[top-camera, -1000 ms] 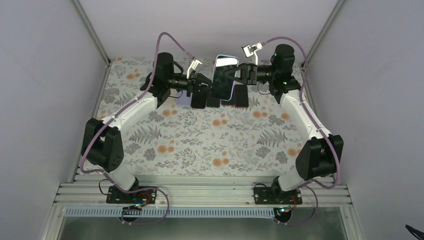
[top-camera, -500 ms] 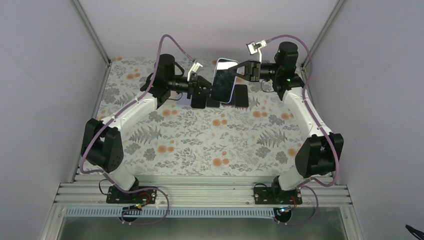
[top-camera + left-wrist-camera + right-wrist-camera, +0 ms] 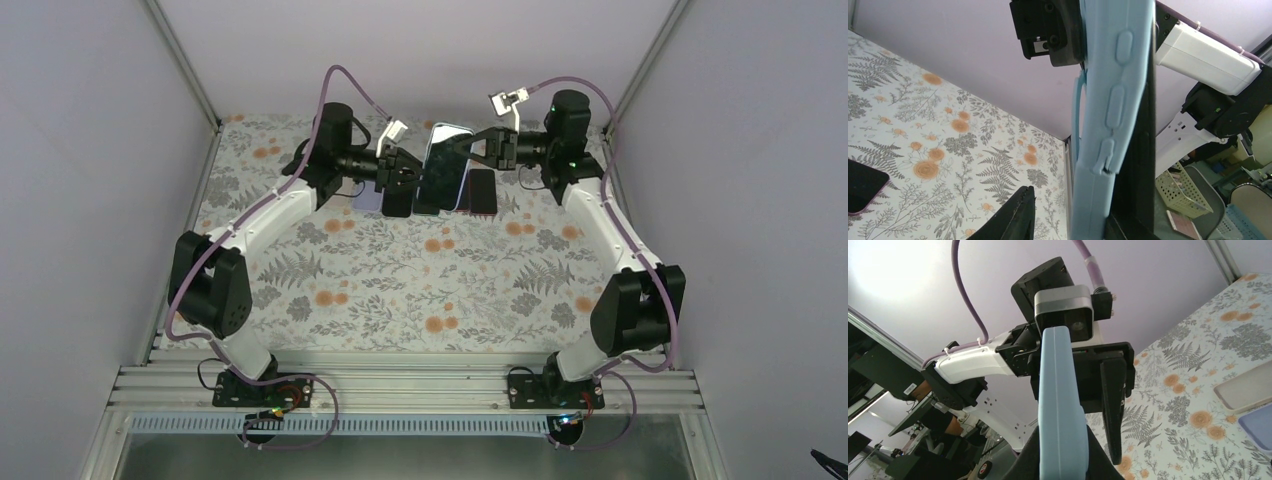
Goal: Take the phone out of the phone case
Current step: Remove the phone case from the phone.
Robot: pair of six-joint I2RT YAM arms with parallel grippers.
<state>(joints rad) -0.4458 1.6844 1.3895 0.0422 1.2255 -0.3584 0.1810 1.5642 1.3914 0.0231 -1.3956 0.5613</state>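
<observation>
The phone (image 3: 443,168), dark screen up, sits in its light-blue phone case (image 3: 1110,125) and hangs above the far middle of the table. My right gripper (image 3: 473,150) is shut on the case's right edge; in the right wrist view both fingers of the right gripper (image 3: 1060,452) press the blue edge (image 3: 1058,390). My left gripper (image 3: 411,178) is at the case's left edge and open. In the left wrist view one finger (image 3: 1015,217) of the left gripper (image 3: 1073,217) stands apart from the case, and the phone's black face (image 3: 1138,160) shows beside it.
Under the raised phone lie other handsets and cases: a dark one (image 3: 482,192) to the right, a dark one (image 3: 397,201) and a lavender one (image 3: 366,199) to the left. A white case (image 3: 1243,390) and a blue one (image 3: 1258,425) lie on the floral table (image 3: 420,290).
The left gripper's jaws have parted from the case's edge. The phone has dipped slightly, with the right gripper still holding it.
</observation>
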